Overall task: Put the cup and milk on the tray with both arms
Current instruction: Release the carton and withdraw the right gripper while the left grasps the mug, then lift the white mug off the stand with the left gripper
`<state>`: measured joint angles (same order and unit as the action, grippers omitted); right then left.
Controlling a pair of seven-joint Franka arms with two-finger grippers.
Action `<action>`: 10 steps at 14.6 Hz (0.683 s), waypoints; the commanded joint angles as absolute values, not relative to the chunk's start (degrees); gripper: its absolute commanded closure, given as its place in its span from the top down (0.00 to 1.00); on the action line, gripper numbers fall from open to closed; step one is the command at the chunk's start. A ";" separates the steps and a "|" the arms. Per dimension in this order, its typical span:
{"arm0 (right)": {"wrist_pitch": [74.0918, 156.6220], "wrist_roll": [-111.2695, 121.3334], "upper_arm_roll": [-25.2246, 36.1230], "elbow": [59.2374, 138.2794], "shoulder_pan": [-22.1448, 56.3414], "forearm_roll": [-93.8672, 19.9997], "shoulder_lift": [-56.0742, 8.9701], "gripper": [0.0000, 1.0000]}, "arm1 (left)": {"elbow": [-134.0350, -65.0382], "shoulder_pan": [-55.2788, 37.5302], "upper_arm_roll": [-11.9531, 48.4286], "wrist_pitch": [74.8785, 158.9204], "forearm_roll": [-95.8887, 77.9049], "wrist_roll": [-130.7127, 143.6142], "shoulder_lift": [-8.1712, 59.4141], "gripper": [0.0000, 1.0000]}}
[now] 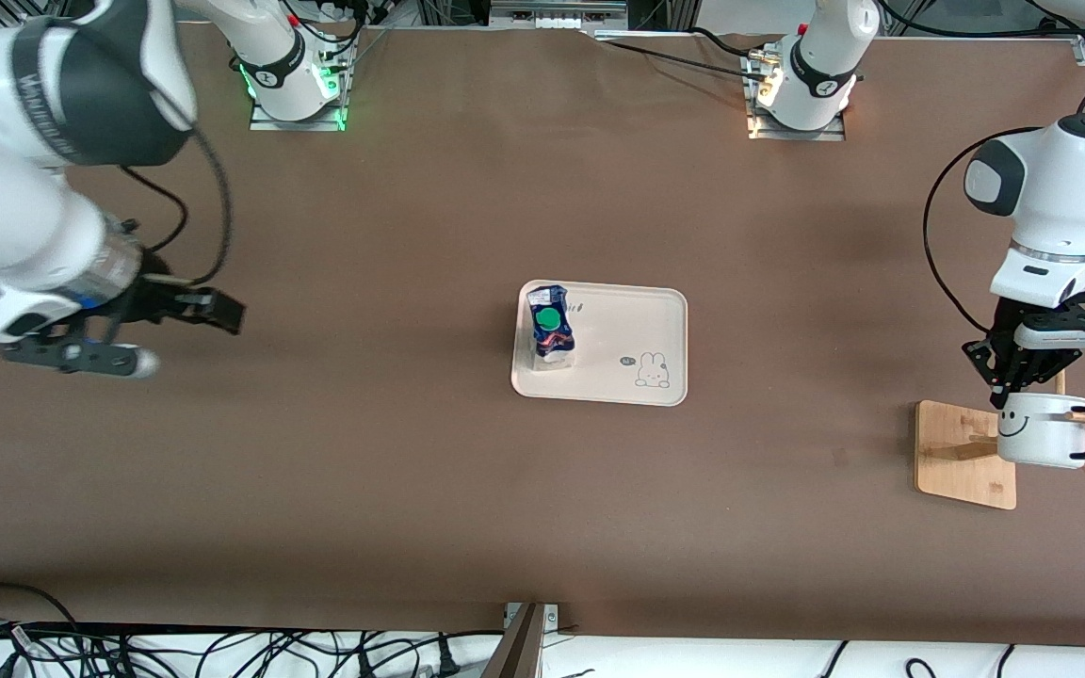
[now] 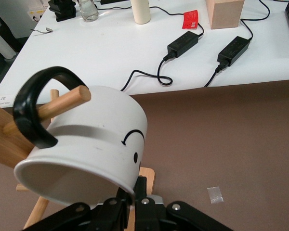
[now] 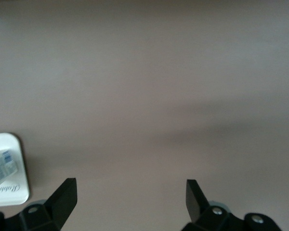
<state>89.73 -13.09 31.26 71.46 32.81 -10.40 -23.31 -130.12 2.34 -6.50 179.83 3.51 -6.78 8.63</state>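
Item: white mug with black smiley face, black handle and thin dark rim (image 1: pixel 1040 430), hung by its handle on a round wooden peg (image 2: pixel 62 102) of a pale wooden rack (image 1: pixel 964 454) at the left arm's end of the table, nearer the front camera than all else listed; the mug is seen tilted on the peg, mouth toward the left gripper (image 1: pixel 1013 388), whose black fingers are pinched shut on the rim wall. Item: flat cream-beige rounded rectangular tray with rabbit drawing (image 1: pixel 632 325), at mid-table, farther from the camera than the rack. Item: small gable-top carton, dark blue and white with round green cap (image 1: pixel 550 328), standing upright on the tray at the end toward the right arm; this half of the task is judged done. Item: right gripper (image 1: pixel 133 334), over bare brown table (image 1: pixel 411 188) toward the right arm's end, fingers spread wide, nothing held; this arm is moving fast. Handling note: the mug is best drawn along the peg's axis until the handle is clear, not lifted straight up, lest the rack be dragged or tipped; the rim pinch is narrow, so slow travel is advised, and the mug is to be set on the free tray area beside the carton, well apart from it
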 commanded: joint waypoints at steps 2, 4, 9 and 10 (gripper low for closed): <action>88.42 -12.74 31.46 70.75 29.35 -10.02 -23.12 1.00 | -130.69 0.53 -6.77 179.91 5.10 -6.16 7.12 0.00; 87.19 -12.74 33.04 70.75 29.27 -10.11 -23.12 1.00 | -130.61 -0.96 -6.42 179.91 5.01 -5.19 6.86 0.00; 84.73 -13.01 35.42 70.75 29.70 -9.67 -23.12 1.00 | -130.69 -3.51 -4.05 179.30 4.92 0.17 5.63 0.00; 84.81 -12.92 35.51 70.58 29.71 -9.75 -23.03 1.00 | -130.69 -3.78 -3.69 177.90 4.92 0.96 5.10 0.00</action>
